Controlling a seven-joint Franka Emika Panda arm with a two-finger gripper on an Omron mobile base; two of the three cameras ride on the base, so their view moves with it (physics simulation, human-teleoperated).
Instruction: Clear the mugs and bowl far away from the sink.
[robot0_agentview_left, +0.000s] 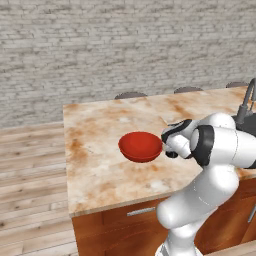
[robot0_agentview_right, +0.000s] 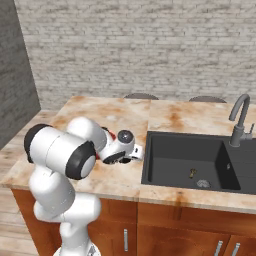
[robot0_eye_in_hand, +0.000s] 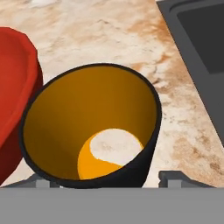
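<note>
Grey brick wall (robot0_agentview_left: 125, 45) behind; wood plank floor (robot0_agentview_left: 30, 170); marble counter (robot0_agentview_left: 100, 165) over wooden cabinets (robot0_agentview_right: 165, 225).

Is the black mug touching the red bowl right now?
Cannot tell. In the hand view the black mug overlaps the red bowl at its left rim, with no gap or contact plainly visible; the arm hides the mug in both base views.

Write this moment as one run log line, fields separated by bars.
gripper: around black mug, jaws wide | red bowl: on counter, beside mug | sink: near
</note>
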